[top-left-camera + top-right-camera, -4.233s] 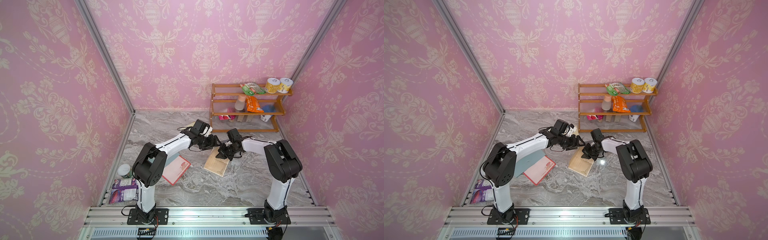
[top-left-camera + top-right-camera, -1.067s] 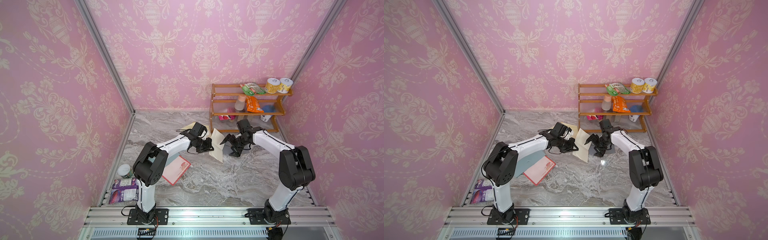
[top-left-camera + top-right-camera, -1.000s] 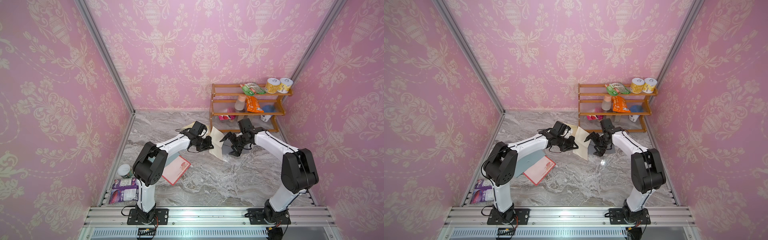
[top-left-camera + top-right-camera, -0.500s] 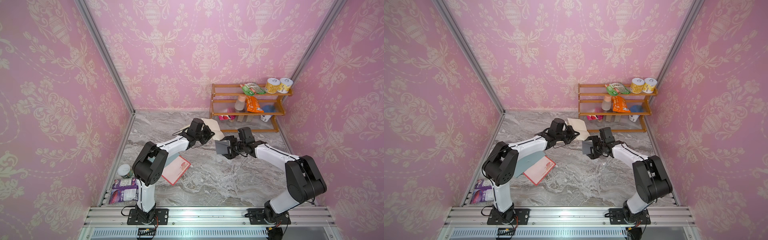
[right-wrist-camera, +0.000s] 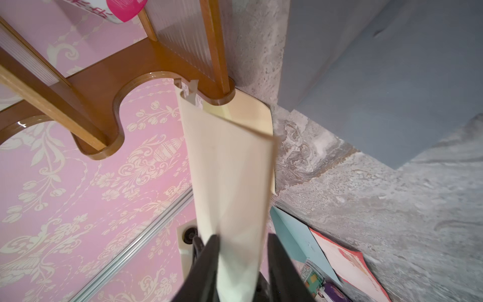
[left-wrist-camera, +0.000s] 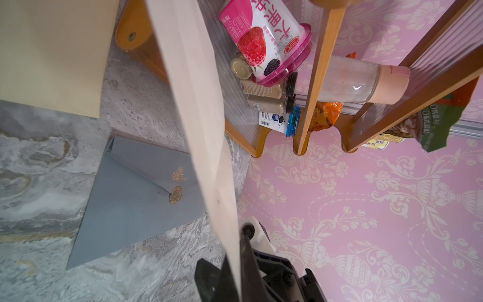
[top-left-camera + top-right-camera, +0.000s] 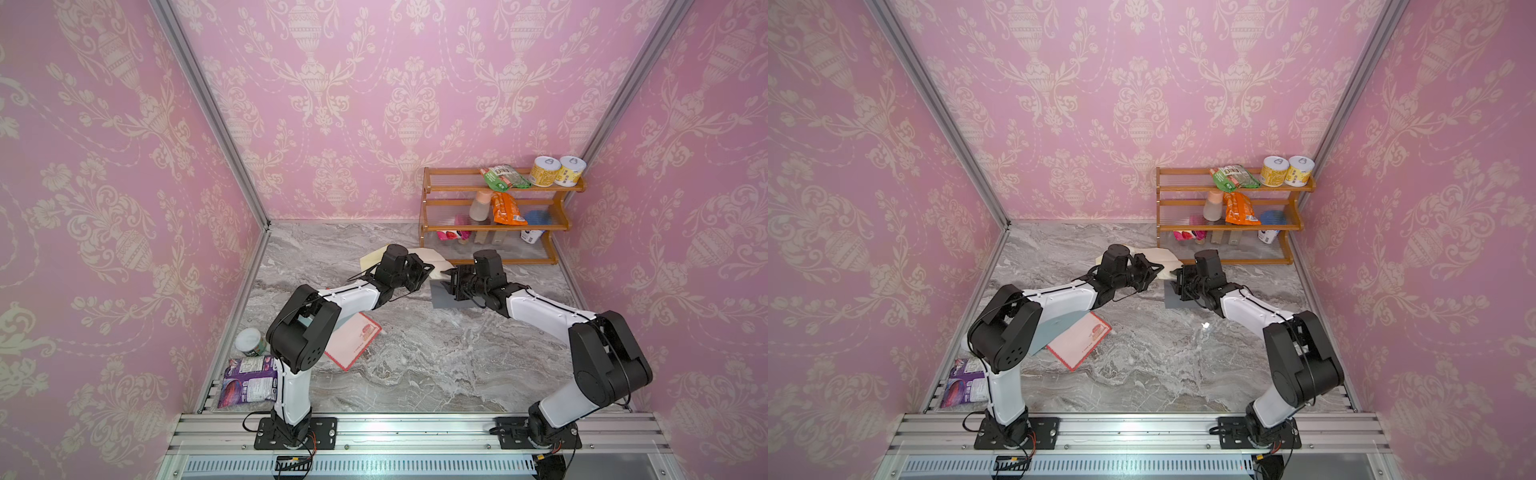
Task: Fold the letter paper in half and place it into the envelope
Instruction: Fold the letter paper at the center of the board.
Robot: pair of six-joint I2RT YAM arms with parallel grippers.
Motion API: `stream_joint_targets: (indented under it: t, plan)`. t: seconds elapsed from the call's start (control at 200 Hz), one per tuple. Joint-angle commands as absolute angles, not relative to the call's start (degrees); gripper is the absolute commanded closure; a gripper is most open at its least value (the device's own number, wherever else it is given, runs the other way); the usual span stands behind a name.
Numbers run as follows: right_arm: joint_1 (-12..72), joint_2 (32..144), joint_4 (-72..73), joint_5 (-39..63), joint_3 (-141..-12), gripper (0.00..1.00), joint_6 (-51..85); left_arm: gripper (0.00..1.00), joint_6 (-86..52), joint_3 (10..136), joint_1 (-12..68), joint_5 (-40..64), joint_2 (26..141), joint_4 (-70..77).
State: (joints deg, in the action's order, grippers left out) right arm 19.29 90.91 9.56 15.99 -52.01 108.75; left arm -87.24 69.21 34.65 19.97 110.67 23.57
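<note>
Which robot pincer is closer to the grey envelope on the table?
The right. The right pincer hangs just above the grey envelope's far edge, while the left pincer sits off to the side, past its corner.

Two yellow cans (image 7: 544, 171) and snack bags (image 7: 505, 208) are kept on a wooden shelf (image 7: 540, 227). A purple bag (image 7: 248, 382) is laid near a small can (image 7: 249, 341).

Matt cream letter paper (image 5: 230, 170), matt grey envelope (image 6: 136, 198), glossy wooden shelf (image 5: 104, 75).
</note>
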Motion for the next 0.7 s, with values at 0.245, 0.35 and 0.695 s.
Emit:
stream_joint_targets:
  t: [0.245,0.35,0.695]
  plan:
    - [19.7,89.3,10.6,15.1,-50.1,1.00,107.9,0.96,-86.6,69.8,34.7,20.6,111.4,25.2]
    - [19.7,88.1,9.9,15.2,-49.3,1.00,107.4,0.90,-86.1,70.3,34.3,20.8,111.8,24.9]
    - [19.4,85.6,8.6,16.8,-48.3,1.00,106.5,0.90,-83.6,71.7,33.6,21.4,113.1,22.9]
